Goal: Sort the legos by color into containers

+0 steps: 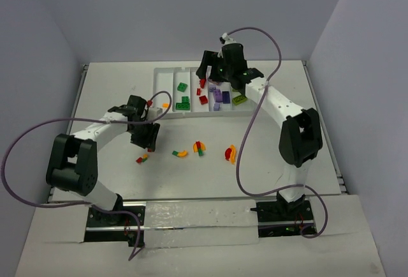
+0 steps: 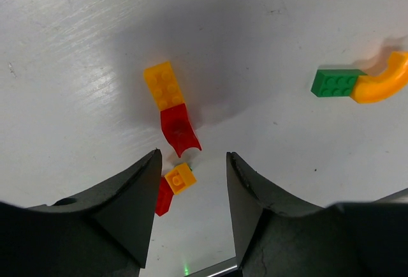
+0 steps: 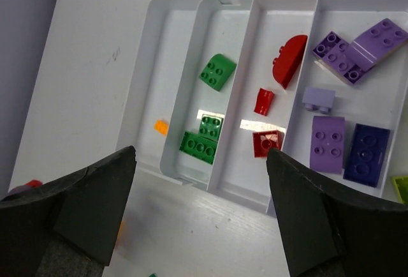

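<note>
Table [image 1: 191, 181]: white, walled on three sides, with both arms bolted at the near edge.

White tray [image 3: 162, 66]: sits at the far side near the centre, with five long compartments side by side.

Right gripper [image 3: 201, 156]: hangs above the tray. Jaws stand wide apart with nothing between them.

Left gripper [image 2: 192, 156]: low over the table, on the near-left side of the tray. Jaws are apart and grip nothing.

Tray contents, left to right:
- Compartment 1: one small orange piece [image 3: 161, 126].
- Compartment 2: three green bricks [image 3: 199, 147].
- Compartment 3: three red pieces [image 3: 266, 143], one of them curved.
- Compartment 4: purple bricks [image 3: 328, 144], mostly lilac and one dark.
- Compartment 5: a lime piece [image 1: 240, 99].

Loose on the table, in a rough row nearer than the tray:
- A red-and-orange cluster [image 1: 230, 154] on the right.
- A mixed cluster [image 1: 199, 147] in the middle.
- A green brick [image 2: 336, 82] touching an orange curved piece [image 2: 386, 79].
- An orange brick [image 2: 166, 85] joined end to end with a red curved piece [image 2: 180, 130], just ahead of the left fingers.
- A tiny orange brick [image 2: 180, 178] lying in the gap between the left jaws, beside a red brick [image 2: 164, 199].
</note>
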Robot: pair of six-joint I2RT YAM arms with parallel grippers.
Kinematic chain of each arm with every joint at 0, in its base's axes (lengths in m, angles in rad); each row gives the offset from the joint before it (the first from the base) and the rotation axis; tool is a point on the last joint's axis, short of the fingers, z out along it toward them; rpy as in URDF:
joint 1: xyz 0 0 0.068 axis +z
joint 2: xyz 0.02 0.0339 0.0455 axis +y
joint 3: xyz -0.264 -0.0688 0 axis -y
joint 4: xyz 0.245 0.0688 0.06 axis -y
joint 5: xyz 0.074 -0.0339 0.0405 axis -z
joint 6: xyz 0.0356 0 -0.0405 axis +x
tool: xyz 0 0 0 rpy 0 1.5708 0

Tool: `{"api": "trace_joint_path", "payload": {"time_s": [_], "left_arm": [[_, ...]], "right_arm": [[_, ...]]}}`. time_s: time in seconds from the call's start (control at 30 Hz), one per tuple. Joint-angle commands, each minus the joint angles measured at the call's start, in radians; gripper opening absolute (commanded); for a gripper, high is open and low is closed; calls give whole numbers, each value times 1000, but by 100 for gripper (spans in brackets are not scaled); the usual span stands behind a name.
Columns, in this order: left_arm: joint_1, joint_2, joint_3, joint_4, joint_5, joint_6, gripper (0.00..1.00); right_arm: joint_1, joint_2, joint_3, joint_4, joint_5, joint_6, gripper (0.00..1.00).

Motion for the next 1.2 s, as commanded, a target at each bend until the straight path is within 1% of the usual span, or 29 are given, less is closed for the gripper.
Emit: {"api": "trace_joint_path", "payload": {"time_s": [0.0,0.3,0.43,0.6,0.7,0.77,0.93,0.97,1.0,1.07,1.13,1.17], "left_arm": [[-14,35,50,46,-62,-31,52],[-15,77,78,82,-121,-41,45],[-17,82,82,89,-116,-41,44],[-17,90,79,99,-101,-35,37],[-17,90,81,102,-94,-32,35],[-17,87,82,101,-87,-30,31],[-16,45,92,94,-58,-16,15],[-17,27,102,89,-24,-8,5],[-16,-6,118,79,42,8,1],[-12,-78,137,73,157,37,0],[-11,-155,153,75,335,60,0],[-11,-191,156,79,383,67,0]], "right_arm": [[4,-72,-48,14,-34,-4,90],[-15,-95,-54,-14,-69,-16,90],[-16,-92,-42,-27,-75,-27,90],[-16,-100,-48,-42,-75,-53,89],[-16,-107,-56,-48,-75,-66,89],[-21,-115,-60,-54,-79,-75,89],[-22,-122,-62,-75,-109,-119,89],[-22,-129,-63,-82,-129,-144,89],[-24,-141,-74,-82,-177,-173,89],[-30,-160,-113,-71,-253,-201,88],[-32,-182,-154,-53,-402,-240,86],[-32,-190,-170,-53,-461,-252,86]]}}
